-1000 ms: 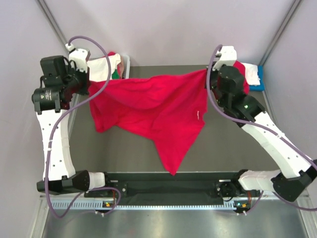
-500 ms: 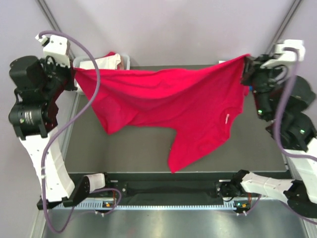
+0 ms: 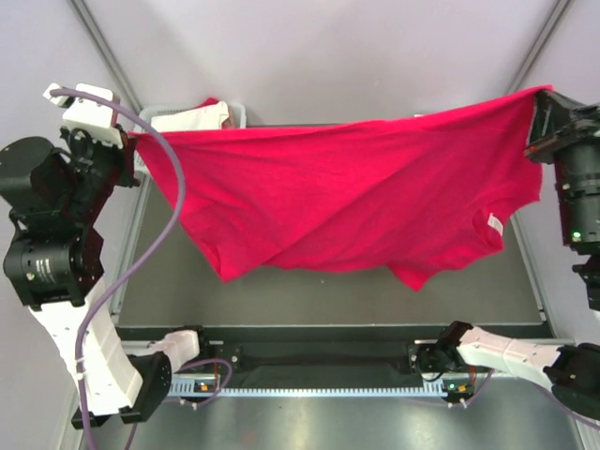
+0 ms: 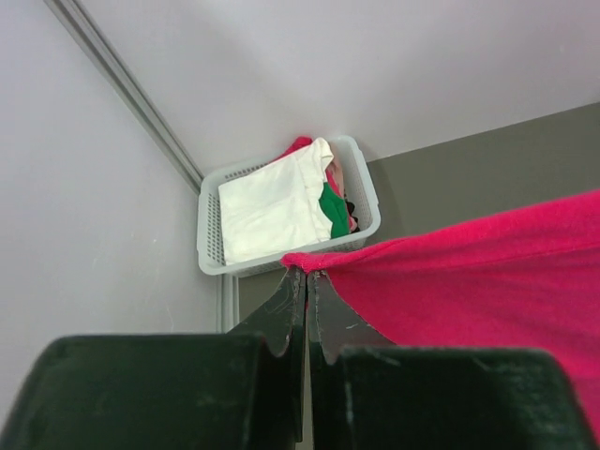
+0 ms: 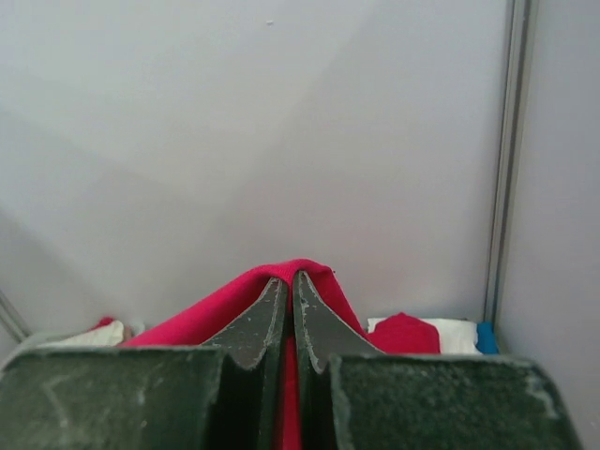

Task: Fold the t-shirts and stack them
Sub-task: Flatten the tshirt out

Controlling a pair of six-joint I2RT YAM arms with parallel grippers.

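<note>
A bright red t-shirt [image 3: 347,202] hangs stretched in the air between both arms, well above the table. My left gripper [image 3: 131,141] is shut on its left corner [image 4: 305,262], up by the left wall. At the far right my right gripper [image 3: 536,103] is shut on the other corner [image 5: 292,272]. The cloth sags in the middle, with a sleeve and a white label [image 3: 493,222] drooping at lower right. More folded shirts, red [image 5: 403,333], white [image 5: 455,333] and blue [image 5: 485,336], lie at the back right in the right wrist view.
A pale plastic basket [image 4: 370,202] stands in the back left corner holding white [image 4: 272,202], green and red cloth. Grey walls close in on both sides and the back. The arm bases and a black rail [image 3: 319,361] run along the near edge.
Both arms have swung outward and upward, drawing the red t-shirt from a bunched drape over the table into a wide taut span. Its hanging tail has lifted off the near edge.
</note>
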